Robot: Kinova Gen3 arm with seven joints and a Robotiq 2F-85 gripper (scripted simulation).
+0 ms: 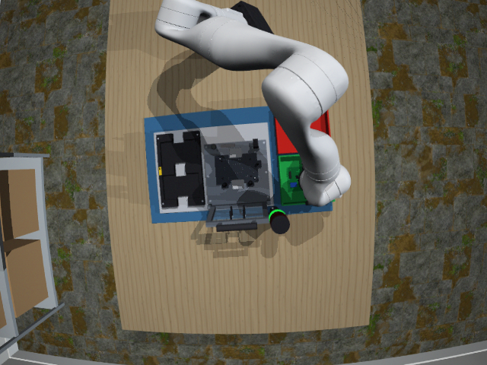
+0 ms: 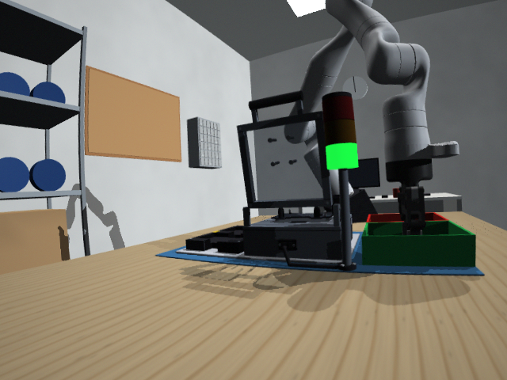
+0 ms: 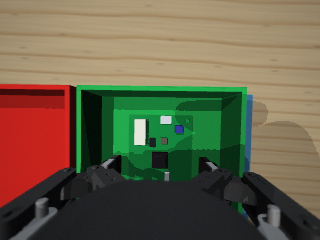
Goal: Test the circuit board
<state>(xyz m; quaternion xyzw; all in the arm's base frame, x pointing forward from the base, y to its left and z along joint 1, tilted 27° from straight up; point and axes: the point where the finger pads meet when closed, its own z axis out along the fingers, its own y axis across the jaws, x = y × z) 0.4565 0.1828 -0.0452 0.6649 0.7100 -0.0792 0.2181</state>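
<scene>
The green circuit board (image 1: 293, 184) (image 3: 175, 142) lies component side up in the green bin (image 1: 288, 156) (image 2: 417, 251) (image 3: 162, 90), its white connector (image 3: 140, 132) toward the red bin's side. My gripper (image 2: 413, 232) (image 3: 159, 164) points down into the green bin, open, with its fingers on either side above the board and clear of it. The tester (image 1: 212, 192) (image 2: 261, 241) holds no board, and its lid (image 1: 236, 226) (image 2: 245, 163) stands upright, open. The signal light (image 1: 279, 223) (image 2: 341, 156) shows green. The black tray (image 1: 173, 188) (image 2: 198, 244) holds no board.
The red bin (image 1: 286, 141) (image 2: 398, 215) (image 3: 30, 145) adjoins the green bin. The signal light's pole (image 2: 344, 212) stands between the tester and the green bin at the front. The raised lid and its handle (image 2: 276, 100) rise high beside it. The bin walls surround my fingers.
</scene>
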